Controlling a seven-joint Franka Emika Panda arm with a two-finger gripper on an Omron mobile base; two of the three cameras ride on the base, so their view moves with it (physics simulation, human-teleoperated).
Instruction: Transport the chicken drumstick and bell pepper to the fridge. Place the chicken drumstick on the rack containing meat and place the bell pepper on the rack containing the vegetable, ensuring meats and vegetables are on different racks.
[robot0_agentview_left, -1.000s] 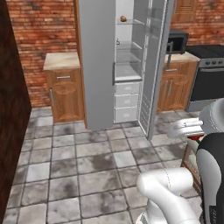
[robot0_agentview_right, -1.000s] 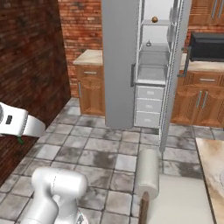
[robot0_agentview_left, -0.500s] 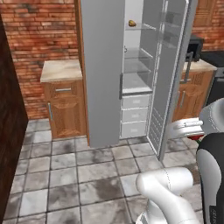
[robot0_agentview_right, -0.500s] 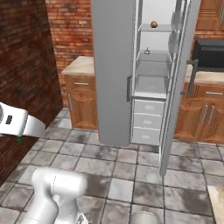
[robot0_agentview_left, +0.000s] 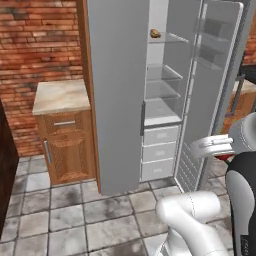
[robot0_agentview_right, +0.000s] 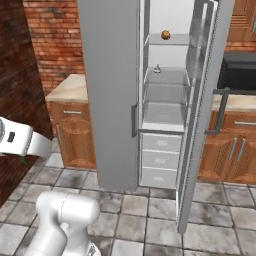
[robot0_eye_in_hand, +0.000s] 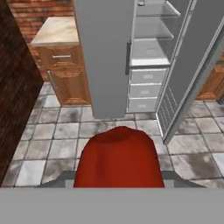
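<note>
Here, in the hand view, a brick wall filled the upper left corner; right of it a wooden cabinet (robot0_eye_in_hand: 63, 65) with a pale stone top stood against the fridge (robot0_eye_in_hand: 105, 57), whose grey closed door took the centre and whose open compartment, shelves above and three drawers below, lay at upper right; the open door slanted down the right side; at bottom centre the bell pepper (robot0_eye_in_hand: 118, 159) bulked large, a red rounded mass lying between the jaws and covering them, so the fingertips themselves could not be made out; the gripper (robot0_eye_in_hand: 118, 175) appeared clamped on the bell pepper, with grey flanks showing on either side of it; its stem was hidden, so which way it pointed could not be told, and it looked about as wide as tall, with no clear long axis.

In the left base view the cabinet sat at centre left, the fridge in the middle, and a small brown item (robot0_agentview_left: 155, 33) rested on the top shelf at upper centre; in the right base view the same item (robot0_agentview_right: 165, 34) sat on the top shelf at upper right of centre, with a small pale object (robot0_agentview_right: 157, 69) on the shelf below it.
</note>
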